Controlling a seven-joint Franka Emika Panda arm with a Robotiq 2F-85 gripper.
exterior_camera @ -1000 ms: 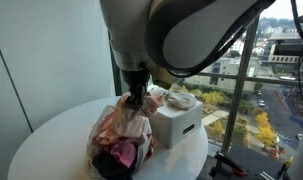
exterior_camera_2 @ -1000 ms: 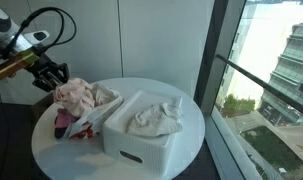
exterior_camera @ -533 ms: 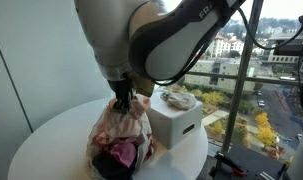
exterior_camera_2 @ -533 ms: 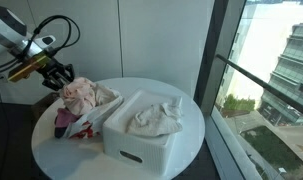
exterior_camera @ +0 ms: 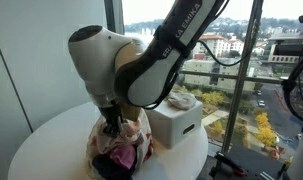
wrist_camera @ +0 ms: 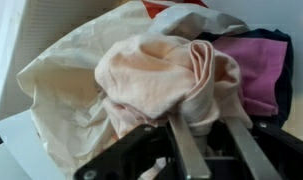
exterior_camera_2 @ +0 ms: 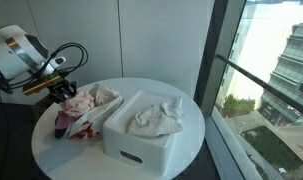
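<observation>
Pincer: the pincer (wrist_camera: 209, 130) is lowered onto the pile of clothes, its jaws are nearly shut, and a fold is gripped between them.
Cloth: the pale pink cloth (wrist_camera: 161, 70) is crumpled, soft and creased.
Place: it is heaped atop a cream bag (wrist_camera: 61, 80), beside a magenta garment (wrist_camera: 256, 65).
Around: a white box (exterior_camera_2: 131, 140) is set just beside the pile on the round surface (exterior_camera_2: 191, 125).

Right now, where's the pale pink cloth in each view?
Exterior view: pale pink cloth at lower centre, topping the pile, left of the white bin.
Exterior view: left of centre, again left of the bin.
Wrist view: centre, just above the fingers.
Shared landmark: magenta cloth, beside it in all three.
</observation>
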